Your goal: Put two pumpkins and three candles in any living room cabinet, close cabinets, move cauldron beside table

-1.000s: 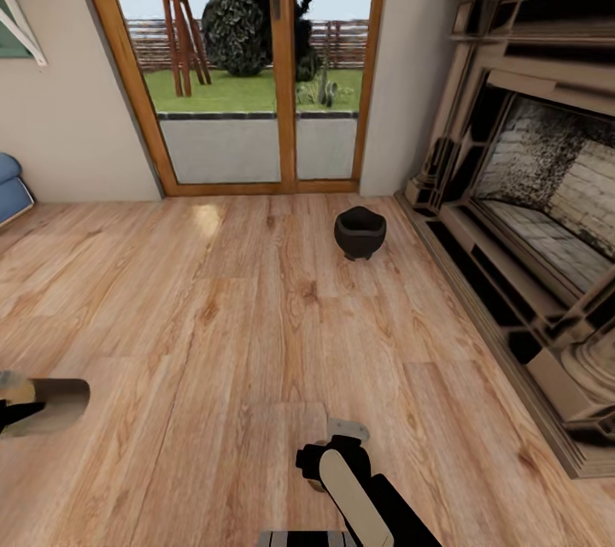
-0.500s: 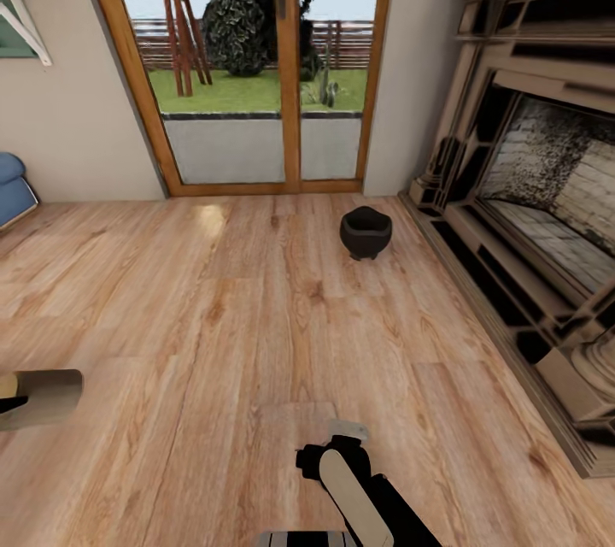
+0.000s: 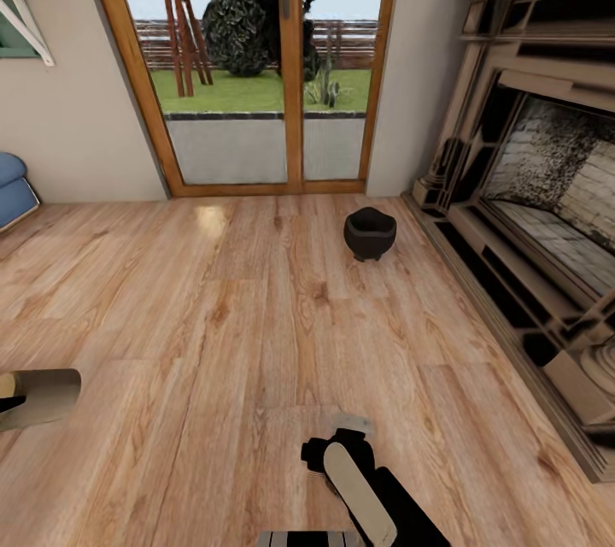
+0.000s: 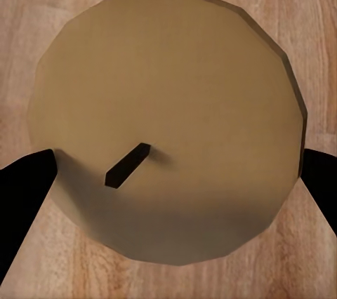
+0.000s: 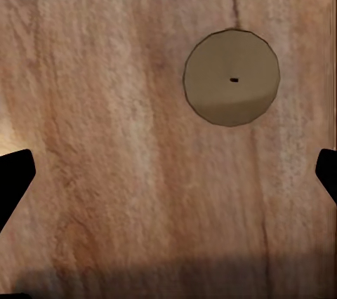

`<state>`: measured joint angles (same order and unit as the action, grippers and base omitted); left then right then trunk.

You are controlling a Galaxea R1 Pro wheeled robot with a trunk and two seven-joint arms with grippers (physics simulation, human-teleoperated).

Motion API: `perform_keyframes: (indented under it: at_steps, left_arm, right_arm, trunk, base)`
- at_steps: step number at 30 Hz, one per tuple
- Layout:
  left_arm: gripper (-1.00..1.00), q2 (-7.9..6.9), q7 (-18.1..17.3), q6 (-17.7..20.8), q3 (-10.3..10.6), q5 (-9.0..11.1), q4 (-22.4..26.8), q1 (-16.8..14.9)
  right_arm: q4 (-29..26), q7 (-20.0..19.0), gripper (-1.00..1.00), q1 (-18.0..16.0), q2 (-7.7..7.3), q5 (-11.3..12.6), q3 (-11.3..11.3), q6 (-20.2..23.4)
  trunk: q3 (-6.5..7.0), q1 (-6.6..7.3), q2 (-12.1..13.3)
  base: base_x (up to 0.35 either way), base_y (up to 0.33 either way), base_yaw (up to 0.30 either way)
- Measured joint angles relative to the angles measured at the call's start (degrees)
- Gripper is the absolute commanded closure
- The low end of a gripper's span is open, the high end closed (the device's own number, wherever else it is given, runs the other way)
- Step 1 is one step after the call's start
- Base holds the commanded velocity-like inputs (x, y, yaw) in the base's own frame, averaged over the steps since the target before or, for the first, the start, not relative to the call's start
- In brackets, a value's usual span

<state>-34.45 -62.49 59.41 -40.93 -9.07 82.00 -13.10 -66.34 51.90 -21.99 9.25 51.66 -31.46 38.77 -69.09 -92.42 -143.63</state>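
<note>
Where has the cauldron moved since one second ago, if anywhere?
No. The cauldron keeps its place relative to the door frame; the whole head view shifted, so the camera moved instead.

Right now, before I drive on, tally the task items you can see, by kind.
Candles: 2 (held candle gripped in the left tool; floor candle standing on the wooden floor)
Cauldron: 1 (cauldron on the floor near the fireplace)
Total: 3
</note>
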Motion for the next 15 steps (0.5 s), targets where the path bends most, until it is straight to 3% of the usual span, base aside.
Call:
perform_keyframes:
  at_steps: [11, 15]
  left_arm:
    - [1.00, 0.00, 0.03, -0.08, -0.01, 0.00, 0.00, -0.03]
    - [1.00, 0.00, 0.05, -0.13, -0.02, 0.00, -0.05, 0.00]
  right_arm:
    - [2.76, -0.07, -1.00, -0.50, -2.54, 0.01, 5.00, -0.06]
    - [4.06, -0.12, -1.00, -0.60, -2.93, 0.02, 5.70, -0.09]
  trunk:
    - [0.00, 0.00, 0.00]
    - [0.00, 0.00, 0.00]
  base:
    - [0.000, 0.000, 0.000]
    - [0.000, 0.000, 0.000]
